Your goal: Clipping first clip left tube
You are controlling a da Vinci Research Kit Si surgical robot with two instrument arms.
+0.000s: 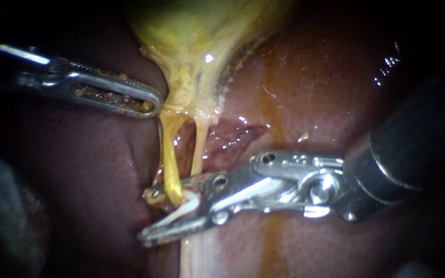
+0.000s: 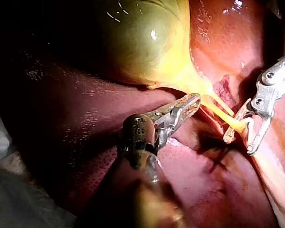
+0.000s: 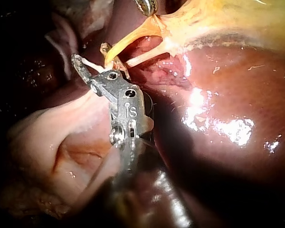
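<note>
At the neck of the gallbladder (image 1: 191,46), just above centre in the endoscope view, two strands descend toward six o'clock. They are the yellow left tube (image 1: 170,154) and, just beside it, the paler right tube (image 1: 198,149), both lying over the liver (image 1: 336,92).

Left instrument (image 1: 148,103), entering from nine to ten o'clock: its end effector is closed on the edge of the gallbladder neck. That edge tents toward its tip in the right wrist view, and the tubes look taut.

Right instrument (image 1: 146,216), entering from three o'clock: its jaws stand well apart and carry a white clip (image 1: 184,210) seated between them. The lower end of the left tube lies in the gap near the clip's bend and is not squeezed. Both jaw tips show beyond the tube, toward eight o'clock. The right tube meets the upper jaw and appears to lie outside the clip, though that crossing is partly hidden.

Judged step: closing the clip on the left tube. Good practice would be to confirm that the clip spans the tube's full width. It should sit square across the tube and take in neither the right tube nor the liver surface. The left instrument's traction should be steady during closure, and the right instrument should close slowly without dragging sideways. A skewed or partial bite might leave the tube open, and a pull might tear it.
</note>
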